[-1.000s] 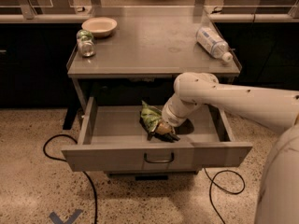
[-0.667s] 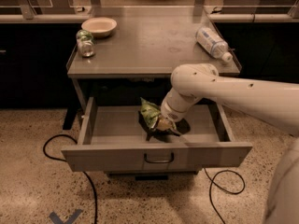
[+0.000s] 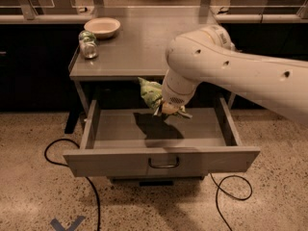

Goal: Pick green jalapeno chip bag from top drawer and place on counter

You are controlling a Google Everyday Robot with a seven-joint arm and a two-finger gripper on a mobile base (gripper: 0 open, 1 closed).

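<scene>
The green jalapeno chip bag (image 3: 151, 94) hangs in the air above the open top drawer (image 3: 159, 160), just below the counter's front edge. My gripper (image 3: 169, 108) is shut on the bag's lower right end and holds it clear of the drawer floor, where its shadow falls. My white arm reaches in from the right and covers the right side of the counter (image 3: 139, 47). The drawer is pulled fully out, its dark handle (image 3: 163, 164) facing the front.
A pale bowl (image 3: 102, 27) and a green-topped metal can (image 3: 88, 44) stand at the counter's back left. Black cables (image 3: 72, 153) lie on the speckled floor on both sides of the drawer. A long pale ledge with dark cabinets runs behind.
The gripper has lifted the chip bag up out of the drawer, from the drawer floor to just below the counter edge. My arm now covers the bottle at the counter's right.
</scene>
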